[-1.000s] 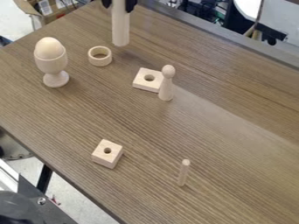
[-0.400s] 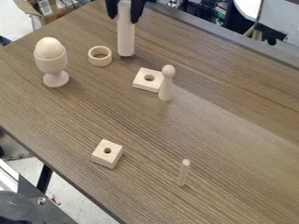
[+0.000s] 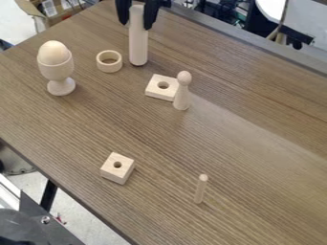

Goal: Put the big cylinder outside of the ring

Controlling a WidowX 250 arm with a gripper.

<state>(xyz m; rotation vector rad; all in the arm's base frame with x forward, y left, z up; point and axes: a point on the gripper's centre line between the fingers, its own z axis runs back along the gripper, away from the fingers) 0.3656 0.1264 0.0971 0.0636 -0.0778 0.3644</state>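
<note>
Gripper (image 3: 136,26): closed around the big cylinder (image 3: 138,48).
Big cylinder: upright, outside the ring (image 3: 110,69); a tilted release could topple it.
Ring: just beside; a sideways swing could knock it.
Flat block (image 3: 156,92): near; a falling cylinder could strike it.

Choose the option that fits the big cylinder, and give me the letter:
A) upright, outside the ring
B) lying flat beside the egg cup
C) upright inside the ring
A: the big cylinder is upright to one side of the ring, whose opening shows table.
</note>
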